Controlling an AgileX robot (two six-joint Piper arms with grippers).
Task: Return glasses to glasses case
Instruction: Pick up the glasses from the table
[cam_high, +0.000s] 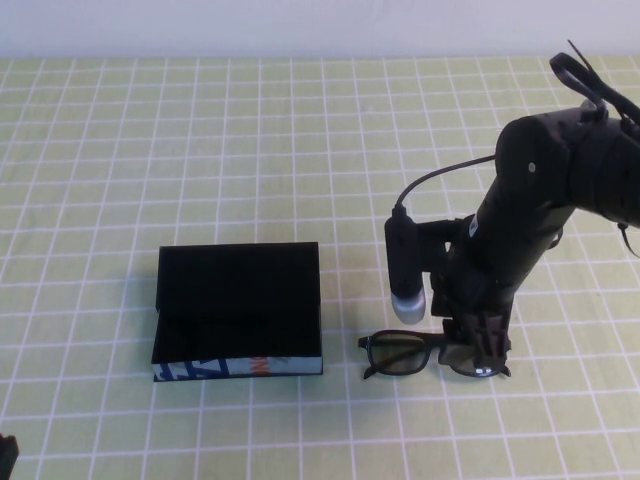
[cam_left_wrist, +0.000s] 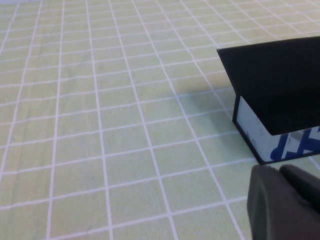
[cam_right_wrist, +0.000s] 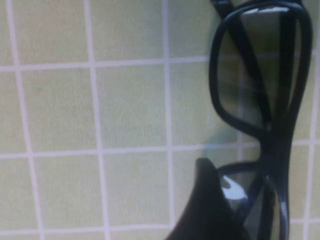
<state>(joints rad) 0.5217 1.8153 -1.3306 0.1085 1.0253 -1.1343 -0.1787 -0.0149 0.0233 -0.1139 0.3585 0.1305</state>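
While the glasses case (cam_high: 238, 312) sits open on the checked cloth (cam_high: 100, 150), the glasses (cam_high: 420, 352) lie just to its right.
The left gripper (cam_left_wrist: 285, 207) waits near the case's front corner, shut and empty; the right gripper (cam_high: 480, 345) is down on the glasses' right lens, apparently closing on the frame.

Overhead cam; wrist cams close-up.
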